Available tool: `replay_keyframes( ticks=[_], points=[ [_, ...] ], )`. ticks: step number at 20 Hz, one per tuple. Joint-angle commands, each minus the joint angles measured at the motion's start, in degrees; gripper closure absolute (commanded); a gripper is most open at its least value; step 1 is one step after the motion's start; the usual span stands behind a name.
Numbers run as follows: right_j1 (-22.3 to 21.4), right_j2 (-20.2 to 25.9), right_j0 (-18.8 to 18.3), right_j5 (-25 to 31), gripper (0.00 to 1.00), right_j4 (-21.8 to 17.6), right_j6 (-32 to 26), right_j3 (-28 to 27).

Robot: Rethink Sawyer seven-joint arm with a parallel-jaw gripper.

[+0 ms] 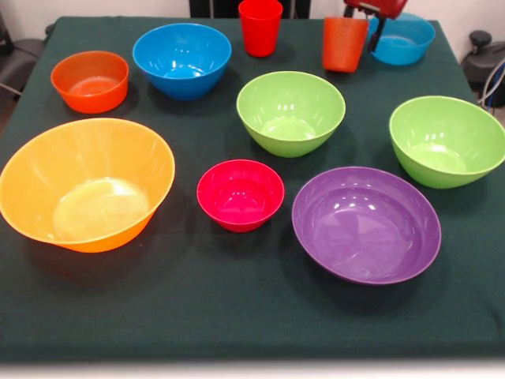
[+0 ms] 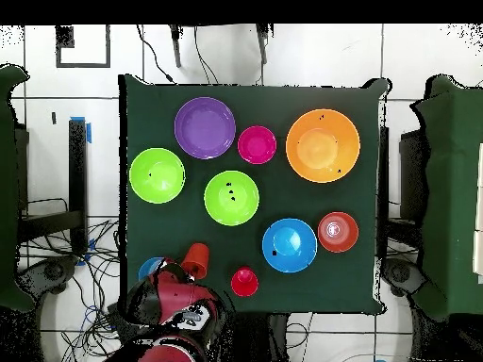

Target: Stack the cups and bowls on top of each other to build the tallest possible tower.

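Note:
My gripper (image 1: 368, 24) is at the table's far right in the front view, shut on the rim of the orange cup (image 1: 344, 46), which hangs slightly tilted beside a blue bowl (image 1: 406, 39). In the overhead view the gripper (image 2: 175, 273) and the orange cup (image 2: 195, 259) are at the lower left. The red cup (image 1: 260, 26) stands upright at the far edge. The big orange bowl (image 1: 87, 185), the small crimson bowl (image 1: 240, 194) and the purple bowl (image 1: 366, 225) sit singly along the near side. Nothing is stacked.
Two lime green bowls (image 1: 290, 113) (image 1: 447, 140) sit mid-table. A second blue bowl (image 1: 181, 59) and the small orange bowl (image 1: 90, 80) are at the far left. All stand on a dark green cloth (image 1: 237, 316). Cables lie on the floor by the robot's base (image 2: 104, 311).

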Motion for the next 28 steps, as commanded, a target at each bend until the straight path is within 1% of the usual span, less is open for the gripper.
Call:
replay_keyframes(
  ticks=[1,6,7,8,11,20,22,23,24,25,28],
  points=[
    [2.6,5.6,-1.2,-1.9,0.00,0.7,11.2,-0.9],
    [3.0,5.4,-1.4,-1.7,0.00,0.9,11.3,-0.9],
    [2.9,6.1,-2.0,-1.5,0.00,0.8,11.7,-0.5],
    [2.9,4.9,-0.5,-1.2,1.00,1.9,11.9,-0.6],
    [2.5,4.2,0.2,0.4,1.00,2.3,11.3,-0.6],
    [2.1,4.4,0.2,-0.1,1.00,2.1,11.8,0.3],
    [1.4,5.3,-0.6,-0.6,1.00,1.9,12.6,1.1],
    [-0.3,6.1,-1.3,0.8,1.00,1.7,12.6,2.1],
    [-1.6,5.5,-0.5,2.0,1.00,2.2,12.6,2.6],
    [-4.0,5.0,0.7,4.0,1.00,3.1,13.0,3.6],
    [-8.2,6.8,0.2,6.1,1.00,3.4,14.1,5.9]
  ],
)
